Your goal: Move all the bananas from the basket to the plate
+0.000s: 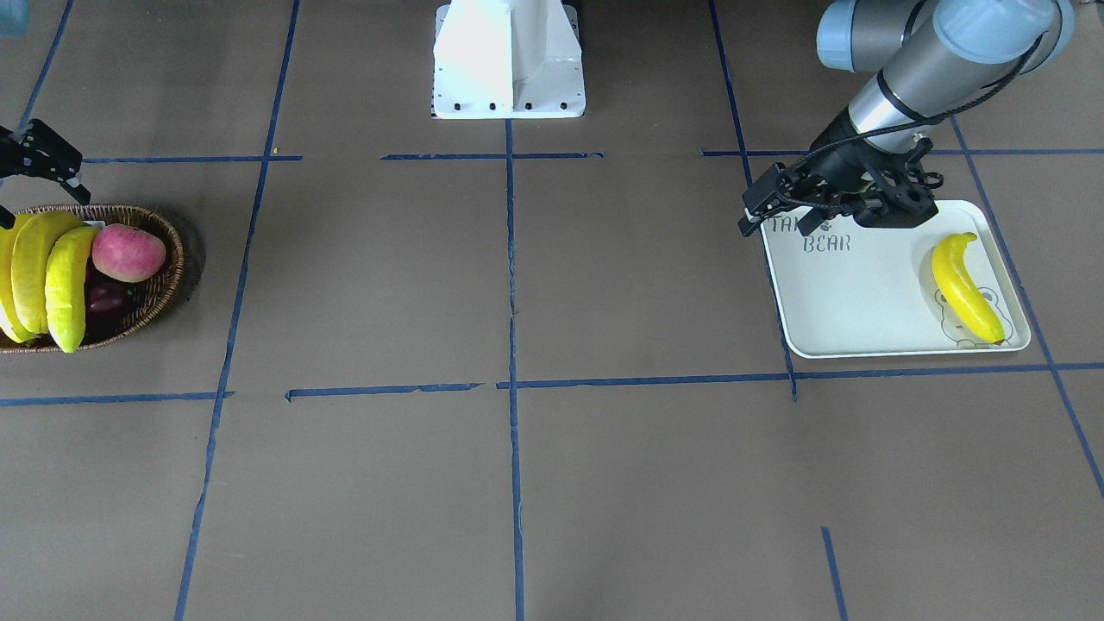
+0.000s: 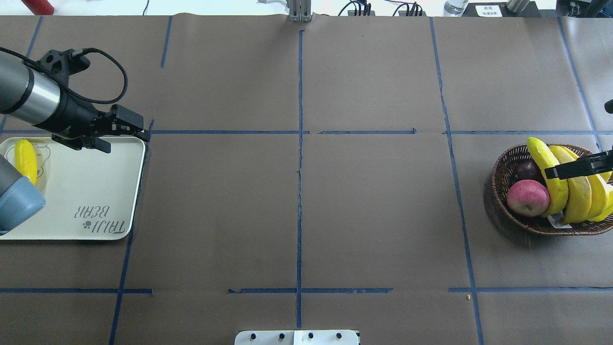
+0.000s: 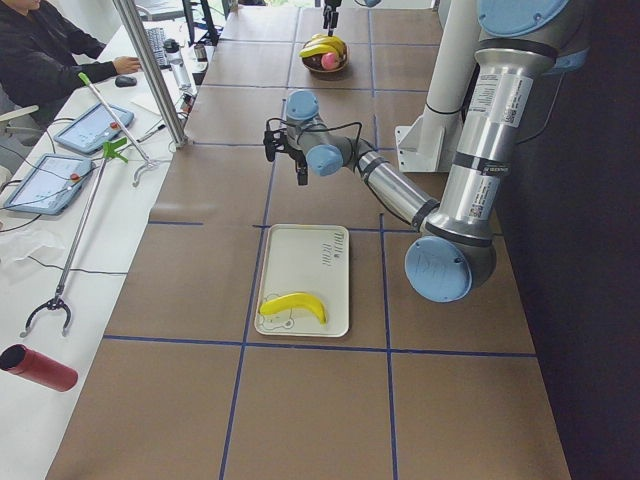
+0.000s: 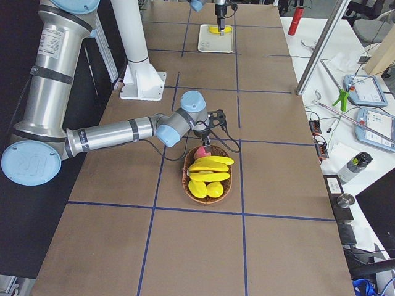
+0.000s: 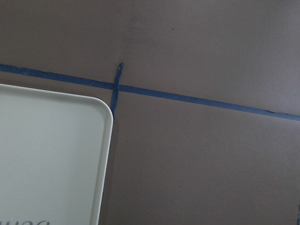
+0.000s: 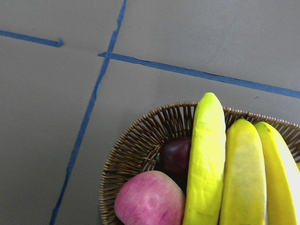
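Observation:
Three yellow bananas [image 2: 574, 191] lie side by side in the brown wicker basket [image 2: 527, 226] at the table's right end. In the right wrist view the bananas [image 6: 206, 154] fill the lower right. My right gripper [image 1: 43, 207] hovers open just over them, one finger across the bananas, holding nothing. A fourth banana [image 1: 962, 289] lies on the white plate [image 1: 862, 302] at the other end. My left gripper [image 1: 774, 226] hangs open and empty over the plate's far inner corner [image 5: 47, 154], apart from that banana.
A pink-red apple [image 2: 527, 197] and a dark red fruit [image 6: 177, 154] share the basket. Blue tape lines cross the brown table. The white robot base [image 1: 509, 60] stands mid-table. A person, tablets and tools sit on a side bench [image 3: 70, 150].

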